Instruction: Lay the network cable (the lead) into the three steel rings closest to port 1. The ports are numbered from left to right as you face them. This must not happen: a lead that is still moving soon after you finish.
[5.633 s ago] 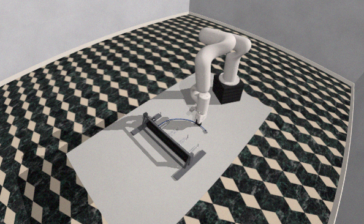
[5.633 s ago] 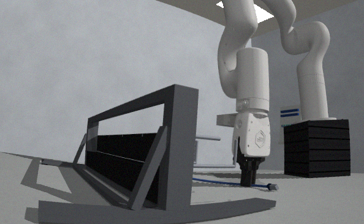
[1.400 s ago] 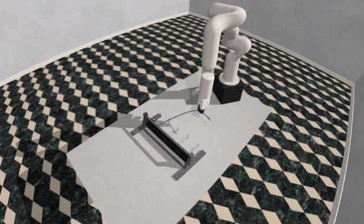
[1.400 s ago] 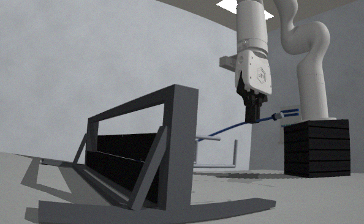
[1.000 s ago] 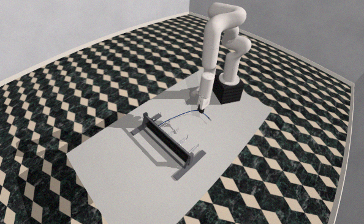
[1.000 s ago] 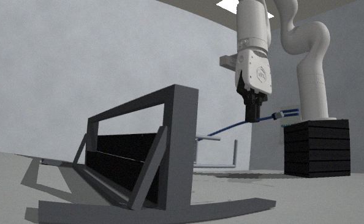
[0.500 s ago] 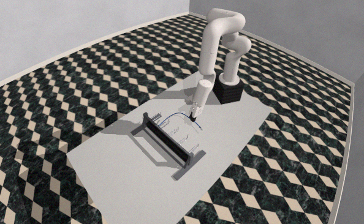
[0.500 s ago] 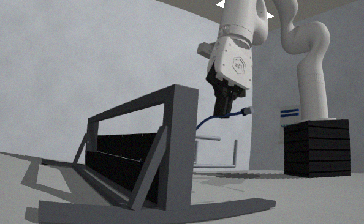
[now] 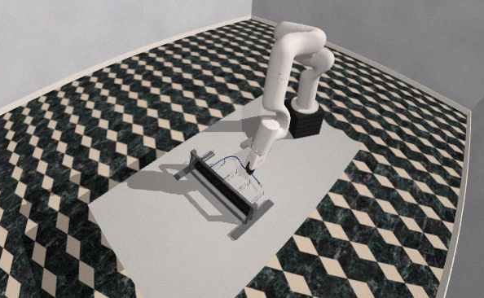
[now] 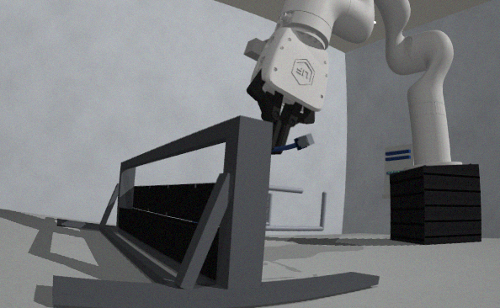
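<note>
A dark grey rack (image 9: 222,188) with a black port panel stands on the grey table. Thin steel rings (image 9: 244,185) stand in a row on the arm's side of the rack. A blue network cable (image 9: 226,159) arcs from the rack's far-left end to my gripper (image 9: 250,171). The gripper is shut on the cable near its free end, above the rings beside the rack. In the low view the gripper (image 10: 283,140) is tilted over the rack's near post (image 10: 246,202). The cable's grey plug (image 10: 305,141) sticks out to the right of the fingers. One ring (image 10: 295,209) shows behind the post.
The arm's black base block (image 9: 304,117) stands at the table's far edge; it also shows in the low view (image 10: 435,203). The rack's flat foot (image 10: 212,290) lies across the table in front of the low camera. Checkered floor surrounds the table.
</note>
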You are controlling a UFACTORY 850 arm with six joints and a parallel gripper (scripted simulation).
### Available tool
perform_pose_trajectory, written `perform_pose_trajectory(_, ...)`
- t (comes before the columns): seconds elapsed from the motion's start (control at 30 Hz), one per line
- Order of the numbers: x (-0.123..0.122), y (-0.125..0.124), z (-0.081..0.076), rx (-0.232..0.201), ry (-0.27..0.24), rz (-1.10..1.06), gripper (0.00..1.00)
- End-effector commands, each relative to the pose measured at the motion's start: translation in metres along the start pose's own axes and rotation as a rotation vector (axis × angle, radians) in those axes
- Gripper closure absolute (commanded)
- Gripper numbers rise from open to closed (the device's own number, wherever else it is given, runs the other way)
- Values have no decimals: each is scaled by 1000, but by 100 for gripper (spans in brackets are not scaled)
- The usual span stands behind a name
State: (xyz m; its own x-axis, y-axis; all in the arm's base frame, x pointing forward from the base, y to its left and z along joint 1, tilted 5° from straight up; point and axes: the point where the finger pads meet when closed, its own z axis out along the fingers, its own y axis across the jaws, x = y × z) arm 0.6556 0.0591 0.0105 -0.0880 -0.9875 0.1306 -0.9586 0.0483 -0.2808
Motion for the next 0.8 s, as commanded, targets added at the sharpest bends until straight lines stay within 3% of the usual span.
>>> perform_pose_trajectory(0.0,-5,-10,0,-165,-1,-9,100)
perform_pose_trajectory(0.07,-17,-26,1,-175,-18,-5,100)
perform_pose_trajectory(0.2,-23,-32,2,-180,-26,-4,100)
perform_pose_trajectory(0.4,-55,-60,1,-202,-85,-3,100)
perform_pose_trajectory(0.77,-58,-62,1,-204,-92,-4,100)
